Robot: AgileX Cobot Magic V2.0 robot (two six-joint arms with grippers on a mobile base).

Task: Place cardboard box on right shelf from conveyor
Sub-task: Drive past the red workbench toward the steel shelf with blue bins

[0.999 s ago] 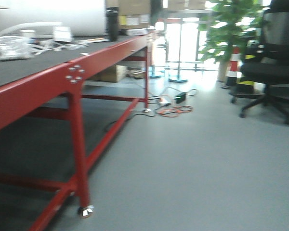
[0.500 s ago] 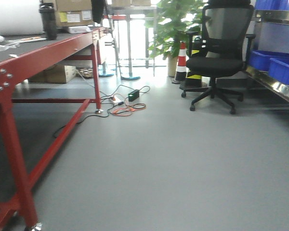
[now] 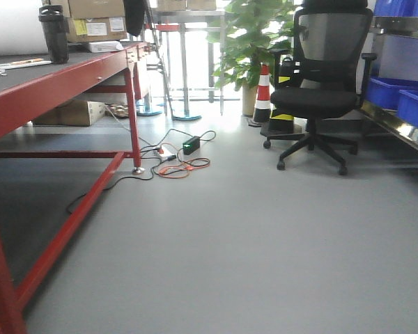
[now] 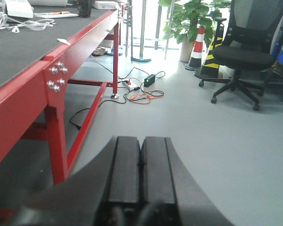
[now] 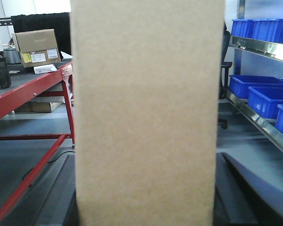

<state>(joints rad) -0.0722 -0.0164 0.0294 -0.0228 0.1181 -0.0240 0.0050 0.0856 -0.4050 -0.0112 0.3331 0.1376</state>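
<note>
My right jaws gripped the plain tan cardboard box (image 5: 148, 113), upright and filling their view, so the pickup looked done; my left jaws were shut together, empty, above the floor (image 4: 226, 150); placing it on the right shelf (image 5: 259, 123), near and carrying blue bins (image 5: 269, 101), remained.

Likely workshop or test lab: long red steel workbench (image 3: 63, 83), blue bins (image 5: 262, 96) on steel shelf (image 5: 259, 125), traffic cone (image 3: 263, 94), office chair (image 3: 320, 101), loose cables (image 3: 174, 167) across grey floor (image 3: 230, 243).
</note>
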